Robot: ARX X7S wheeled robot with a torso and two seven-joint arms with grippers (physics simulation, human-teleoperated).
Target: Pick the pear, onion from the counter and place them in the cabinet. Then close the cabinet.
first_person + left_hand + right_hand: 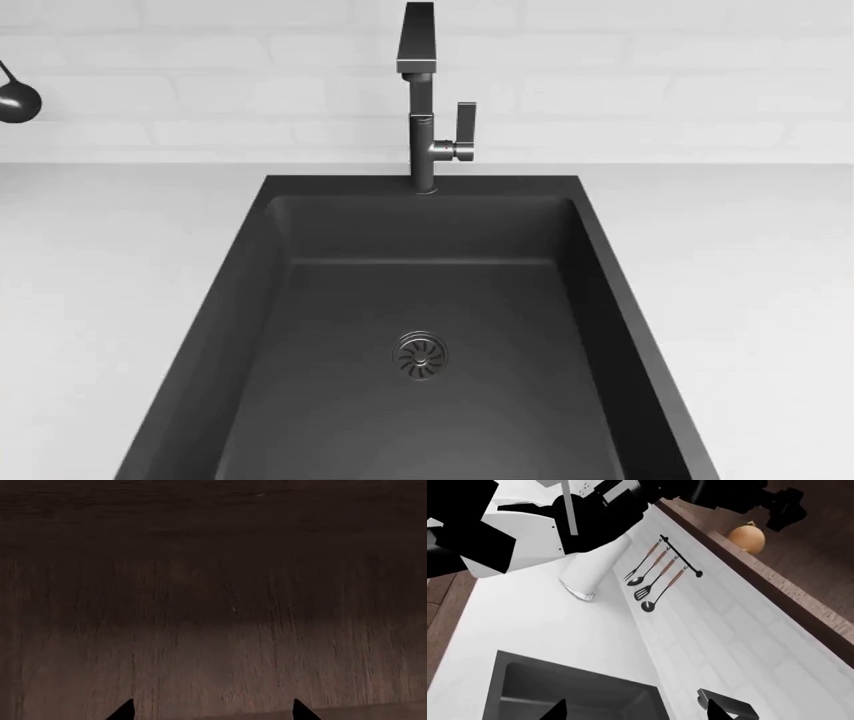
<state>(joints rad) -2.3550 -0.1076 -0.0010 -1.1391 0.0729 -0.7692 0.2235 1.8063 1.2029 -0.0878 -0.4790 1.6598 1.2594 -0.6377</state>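
The tan-brown onion (747, 538) rests on the brown wooden cabinet (800, 575) shelf above the white wall, seen in the right wrist view. The dark end of my left arm (780, 507) hangs just beside it, not around it. My left gripper (213, 712) is open, with nothing between its tips, facing a dark wood cabinet surface (213, 605) close up. My right gripper (636, 712) is open and empty above the white counter (547, 625) and the dark sink (560, 695). The pear is out of view. Neither gripper shows in the head view.
The head view looks down into the dark grey sink (427, 300) with its drain (420, 355) and tall faucet (422, 100), white counter (107, 300) on both sides. A rail of hanging utensils (657, 572) sits on the wall below the cabinet. My white and black body (527, 520) is nearby.
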